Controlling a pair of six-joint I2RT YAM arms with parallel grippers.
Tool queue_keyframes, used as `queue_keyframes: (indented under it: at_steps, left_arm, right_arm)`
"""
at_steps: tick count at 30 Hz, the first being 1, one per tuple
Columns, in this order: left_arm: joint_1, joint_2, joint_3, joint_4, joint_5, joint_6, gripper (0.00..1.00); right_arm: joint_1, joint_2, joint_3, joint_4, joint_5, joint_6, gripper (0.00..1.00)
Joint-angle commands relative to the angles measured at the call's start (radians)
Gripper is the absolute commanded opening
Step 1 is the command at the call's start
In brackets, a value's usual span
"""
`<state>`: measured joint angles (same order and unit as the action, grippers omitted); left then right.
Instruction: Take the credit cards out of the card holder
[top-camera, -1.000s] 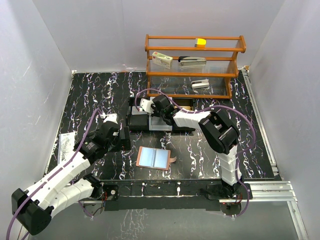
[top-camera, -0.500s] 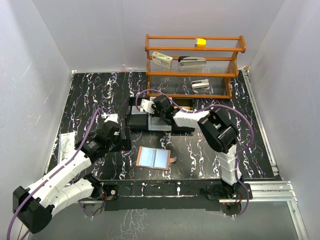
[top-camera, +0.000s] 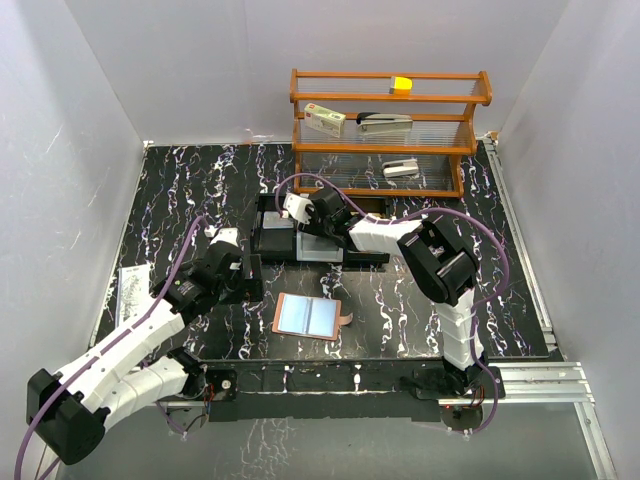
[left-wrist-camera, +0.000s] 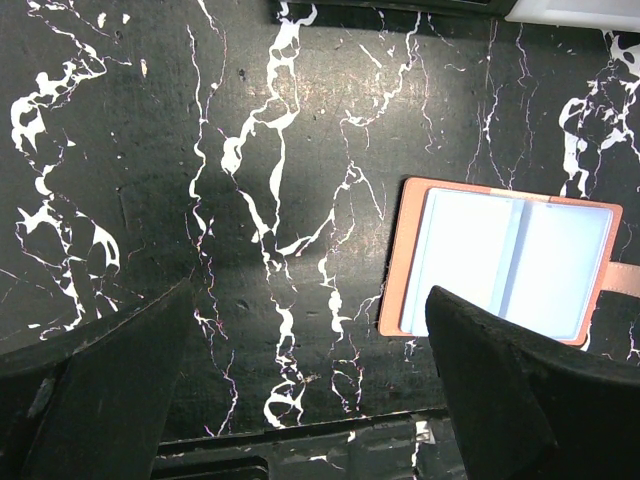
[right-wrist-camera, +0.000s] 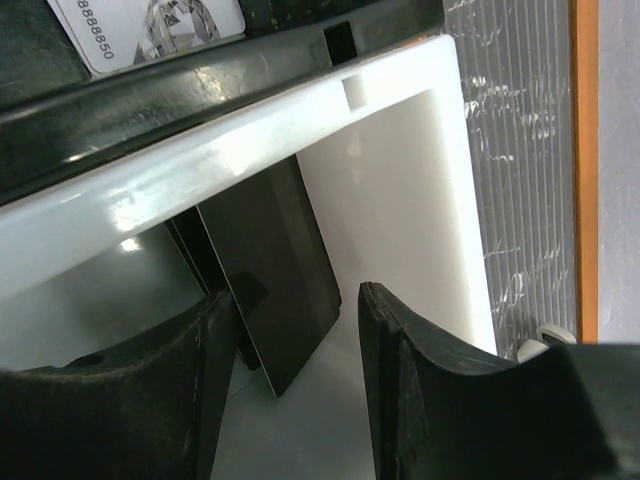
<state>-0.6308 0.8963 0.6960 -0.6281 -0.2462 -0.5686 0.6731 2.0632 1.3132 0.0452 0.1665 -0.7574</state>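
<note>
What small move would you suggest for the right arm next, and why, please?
Probably lift the right gripper straight up out of the white tray: its fingers stand apart, the dark card lies in the tray under them, seemingly ungripped, and the card holder lies open with no card showing.

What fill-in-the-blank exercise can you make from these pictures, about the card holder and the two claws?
1. The card holder lies ___ on the table, its pale blue inside facing up.
2. The left claw is open above the table and holds ___.
3. The right claw reaches into the ___ tray.
4. The yellow block sits on the ___ shelf of the rack.

Missing words: open; nothing; white; top
</note>
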Motion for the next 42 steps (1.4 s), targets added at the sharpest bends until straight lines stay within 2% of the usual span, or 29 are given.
queue_keyframes:
  at_steps: [1,9,14,42]
  left_arm:
    - [0.002,-0.012,0.027,-0.006,-0.008,0.010,0.99]
    - [0.002,-0.022,0.024,-0.002,0.006,0.012,0.99]
    - [0.002,-0.014,0.022,0.004,0.004,0.010,0.99]
    - [0.002,-0.004,0.013,0.027,0.055,0.024,0.99]
  right_arm:
    - [-0.018,-0.026,0.029,-0.026,-0.059,0.018,0.49]
    - [-0.026,-0.023,0.034,-0.036,-0.087,0.040,0.51]
    - [-0.029,-0.026,0.035,-0.048,-0.116,0.038,0.57]
    - [-0.036,-0.029,0.047,-0.081,-0.077,0.054,0.61]
